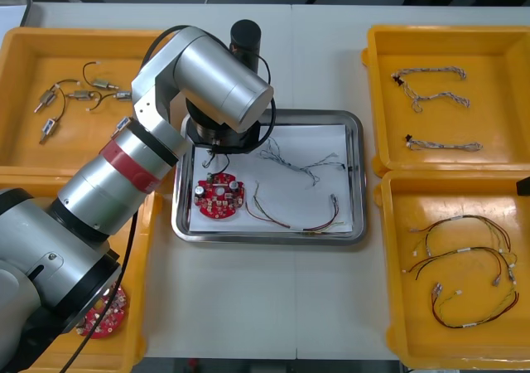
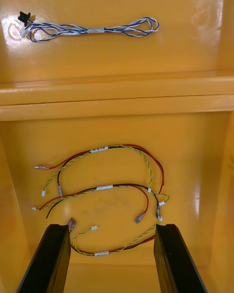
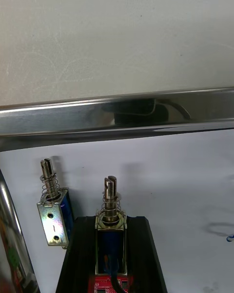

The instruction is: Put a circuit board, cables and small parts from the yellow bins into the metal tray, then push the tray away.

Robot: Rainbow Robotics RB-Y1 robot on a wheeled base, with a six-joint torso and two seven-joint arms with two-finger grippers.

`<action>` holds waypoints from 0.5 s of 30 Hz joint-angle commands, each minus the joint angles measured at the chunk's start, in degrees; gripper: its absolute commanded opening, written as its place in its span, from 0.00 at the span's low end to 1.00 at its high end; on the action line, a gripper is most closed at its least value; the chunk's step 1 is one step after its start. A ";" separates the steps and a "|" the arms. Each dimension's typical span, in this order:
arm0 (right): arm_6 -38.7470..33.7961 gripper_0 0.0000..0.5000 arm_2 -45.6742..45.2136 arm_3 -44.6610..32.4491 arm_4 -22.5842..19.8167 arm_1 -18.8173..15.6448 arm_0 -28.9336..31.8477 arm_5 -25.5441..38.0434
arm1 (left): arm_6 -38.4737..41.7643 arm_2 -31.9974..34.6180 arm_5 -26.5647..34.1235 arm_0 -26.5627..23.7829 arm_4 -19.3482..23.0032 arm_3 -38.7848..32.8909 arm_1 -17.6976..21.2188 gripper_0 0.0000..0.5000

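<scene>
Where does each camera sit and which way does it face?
Front view: above, looking steeply down at the table; left arm over the metal tray.
Left wrist view: over the tray, left claw opening to let go of a small metal part.
Right wrist view: right claw open over red and yellow cables.
Front and left wrist share the tray.

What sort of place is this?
Probably a parts-sorting workbench: yellow bins of sorted cables, a metal tray holding a red circuit board, the robot's left hand holding a small metal part over it.
</scene>
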 commanded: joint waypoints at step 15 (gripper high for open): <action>0.03 1.00 -1.21 -5.55 -2.04 -1.29 0.77 0.19 | 3.02 2.79 5.61 -2.81 2.69 -7.71 -1.41 1.00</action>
